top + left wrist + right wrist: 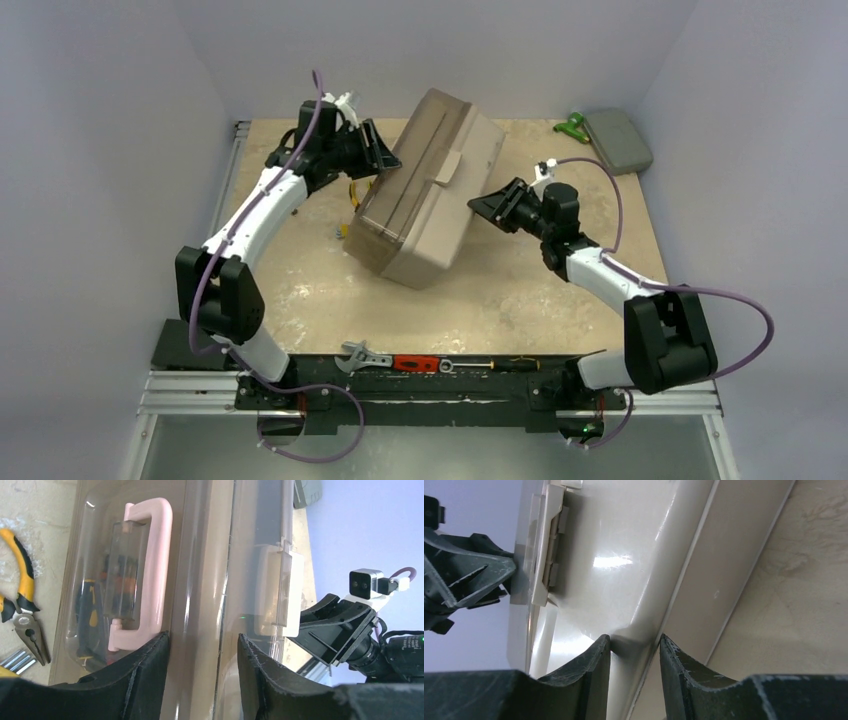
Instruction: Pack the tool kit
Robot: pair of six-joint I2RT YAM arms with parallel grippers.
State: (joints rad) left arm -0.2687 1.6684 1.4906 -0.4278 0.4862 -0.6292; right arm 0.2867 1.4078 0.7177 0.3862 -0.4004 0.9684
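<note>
- Toolbox was found mid-table, set at a slant, with the latch side turned upward; the smoky lid was seen closed down.
- Handled tools were made out through the lid beneath the pink handle; that much was judged packed.
- Yellow-handled pliers and a shiny metal piece were noted on the table just beside the box; these were judged outstanding.
- Latch engagement could not be determined.
- Left gripper: jaws were parted, with the lid edge between them.
- Right gripper: jaws were parted narrowly about a beige rib.
- Firm clamping could not be confirmed for either.
</note>
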